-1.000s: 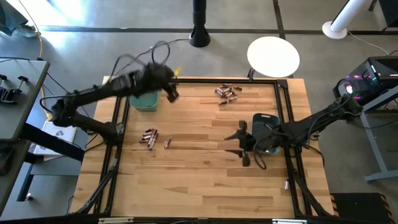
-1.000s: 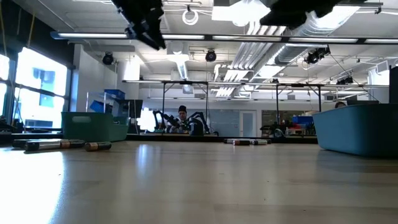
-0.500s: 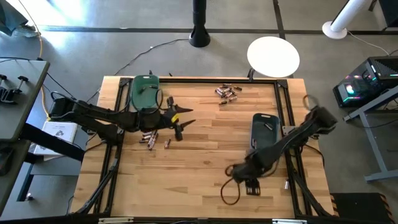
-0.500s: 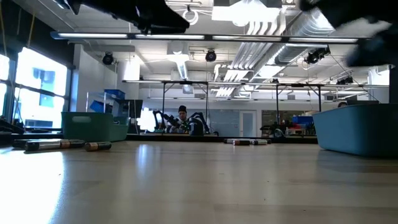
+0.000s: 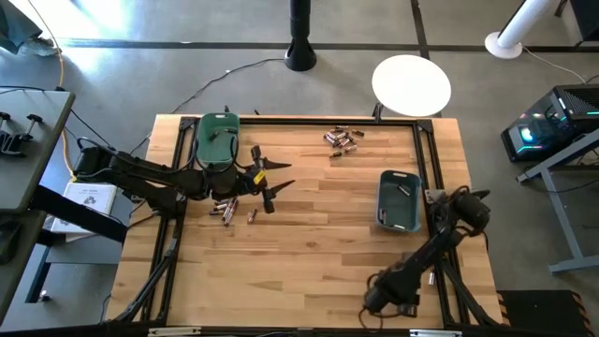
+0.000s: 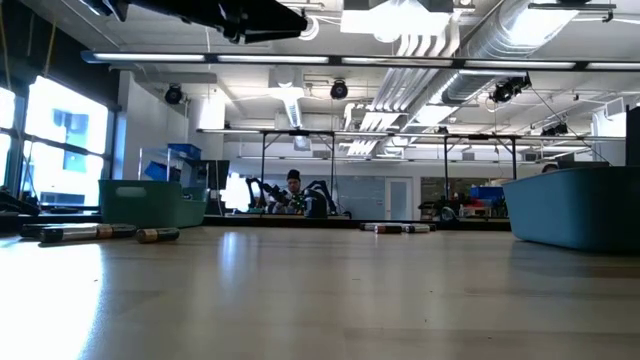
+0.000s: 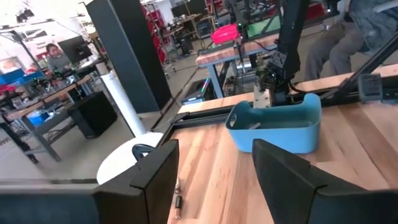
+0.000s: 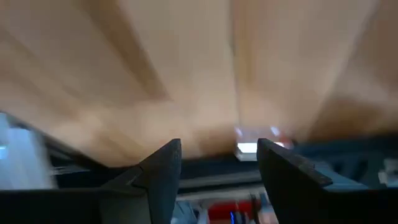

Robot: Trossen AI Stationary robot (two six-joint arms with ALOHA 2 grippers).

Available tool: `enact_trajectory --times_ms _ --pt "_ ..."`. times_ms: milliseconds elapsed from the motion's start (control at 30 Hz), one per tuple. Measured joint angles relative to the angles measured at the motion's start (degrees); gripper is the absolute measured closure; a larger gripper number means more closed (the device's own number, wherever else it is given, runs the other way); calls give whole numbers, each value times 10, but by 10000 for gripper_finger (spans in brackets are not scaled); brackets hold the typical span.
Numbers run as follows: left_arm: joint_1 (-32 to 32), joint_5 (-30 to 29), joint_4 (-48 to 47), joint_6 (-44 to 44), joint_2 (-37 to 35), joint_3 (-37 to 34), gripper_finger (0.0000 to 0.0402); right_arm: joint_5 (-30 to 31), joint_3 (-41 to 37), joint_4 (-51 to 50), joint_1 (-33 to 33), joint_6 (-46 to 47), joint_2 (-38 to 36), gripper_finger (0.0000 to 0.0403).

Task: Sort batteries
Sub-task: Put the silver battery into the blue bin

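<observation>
Small cylindrical batteries lie on their sides in two groups: one at the far edge (image 5: 342, 139) and one at the left (image 5: 225, 206), with a single cell (image 5: 252, 214) beside that group. The blue bin (image 5: 399, 199) holds batteries. My left gripper (image 5: 274, 183) hangs open and level just right of the left group, high above the table (image 6: 262, 16). In its wrist view, nothing sits between the fingers (image 7: 214, 180). My right gripper (image 5: 382, 301) is low near the table's near edge, open and tipped down over bare wood (image 8: 217, 168).
A green bin (image 5: 218, 139) stands at the far left, next to my left arm. A black rail frame (image 5: 432, 159) runs around the wooden table. A white round stool (image 5: 412, 82) and a black post (image 5: 299, 37) stand beyond the far edge.
My left gripper has swung from above the green bin toward the near edge and the right and has tipped level; then it has kept still. My right gripper has moved from beside the blue bin toward the near edge, has sunk and has tipped downward. Both have stayed open.
</observation>
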Motion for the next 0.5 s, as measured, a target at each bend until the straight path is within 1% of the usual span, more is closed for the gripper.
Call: enact_trajectory --times_ms 67,133,233,333,400,433,500 --pt "0 0 1 4 0 0 204 -1 0 -29 11 14 7 204" --pt "0 0 1 4 0 0 204 -1 0 -47 19 21 10 221" --pt "0 0 2 5 0 0 204 -1 0 -58 29 33 10 270" --pt "0 0 5 5 0 0 204 -1 0 -53 35 59 10 336" --pt "0 0 5 5 0 0 204 -1 -5 -47 35 93 10 381" --pt "0 0 5 4 0 0 204 -1 -11 -46 36 108 10 391" --pt "0 0 5 5 0 0 204 -1 -23 -38 39 132 11 391"
